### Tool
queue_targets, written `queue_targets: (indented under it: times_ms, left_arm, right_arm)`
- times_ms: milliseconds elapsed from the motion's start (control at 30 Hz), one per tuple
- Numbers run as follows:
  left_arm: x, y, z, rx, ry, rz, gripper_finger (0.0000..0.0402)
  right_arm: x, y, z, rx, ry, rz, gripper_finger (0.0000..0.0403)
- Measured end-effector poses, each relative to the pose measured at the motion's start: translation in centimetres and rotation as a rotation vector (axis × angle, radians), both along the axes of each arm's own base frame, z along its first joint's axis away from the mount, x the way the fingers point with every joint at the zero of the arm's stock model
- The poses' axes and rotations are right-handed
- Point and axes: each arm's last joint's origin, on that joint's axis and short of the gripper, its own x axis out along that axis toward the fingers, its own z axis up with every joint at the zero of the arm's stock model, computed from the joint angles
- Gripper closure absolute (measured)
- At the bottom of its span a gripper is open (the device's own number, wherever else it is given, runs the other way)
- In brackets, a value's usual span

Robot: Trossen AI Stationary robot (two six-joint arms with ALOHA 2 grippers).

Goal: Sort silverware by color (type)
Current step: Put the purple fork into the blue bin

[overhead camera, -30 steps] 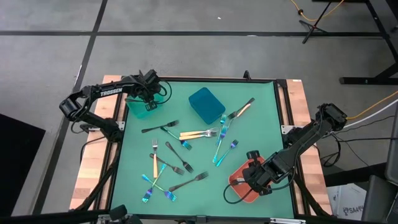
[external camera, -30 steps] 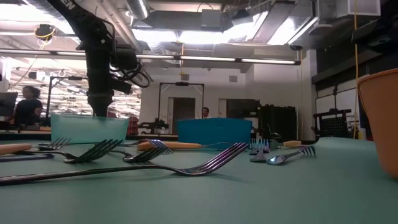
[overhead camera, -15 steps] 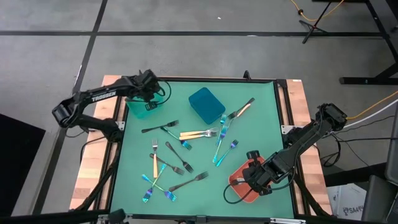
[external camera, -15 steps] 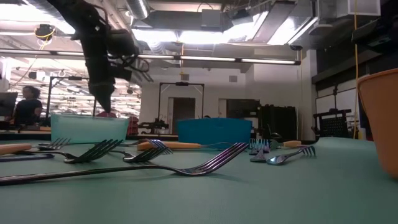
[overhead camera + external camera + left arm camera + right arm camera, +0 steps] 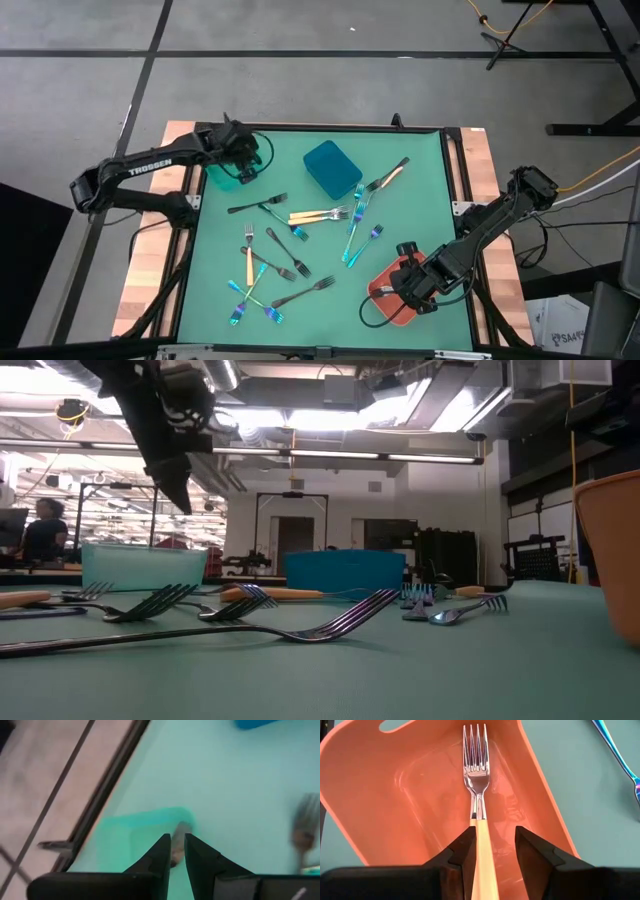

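Observation:
Several forks [image 5: 300, 215] of black, gold-handled, blue-teal and silver kinds lie scattered on the green mat [image 5: 420, 200]. My left gripper [image 5: 177, 842] hangs above the teal bin [image 5: 222, 172] at the far left, open by a narrow gap and holding nothing. A blurred grey shape [image 5: 181, 831] lies in that bin. My right gripper [image 5: 492, 845] stands open over the coral bin [image 5: 380, 785] at the near right. Two gold-handled forks lie there, heads on the bin's floor, handles running back between the fingers. My right gripper points down into the coral bin with the forks' handles [image 5: 482, 837] between its fingers. A gap shows between the handles and one finger [image 5: 530, 850]. Whether the other finger touches the handles, I cannot tell.
A blue bin [image 5: 333, 168] stands upside down at the far middle of the mat. The mat's raised black frame [image 5: 445, 170] and wooden table edges surround it. A person [image 5: 42, 530] stands far off in the room behind.
My left gripper has risen from just above the teal bin's rim to well over it. It has tipped from upright to slanting. The forks and my right gripper have kept still.

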Motion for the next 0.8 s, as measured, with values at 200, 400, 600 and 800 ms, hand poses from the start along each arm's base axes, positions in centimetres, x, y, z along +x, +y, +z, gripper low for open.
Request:
queue_targets:
  times_ms: [200, 400, 600, 800]
  left_arm:
    - [1.4, -2.6, 0.1, -0.076, -0.061, -0.150, 0.0354]
    - [2.6, -5.1, 0.1, -0.122, -0.087, -0.311, 0.0354]
    - [3.7, -7.1, 0.3, -0.151, -0.146, -0.397, 0.0354]
    - [5.6, -8.6, 0.0, -0.166, -0.228, -0.432, 0.0354]
  right_arm:
    - [0.0, 0.0, 0.0, 0.000, 0.000, 0.000, 0.0278]
    - [0.0, 0.0, 0.0, 0.000, 0.000, 0.000, 0.0278]
    - [0.0, 0.0, 0.0, 0.000, 0.000, 0.000, 0.0278]
    - [0.0, 0.0, 0.0, 0.002, -0.002, 0.000, 0.0279]
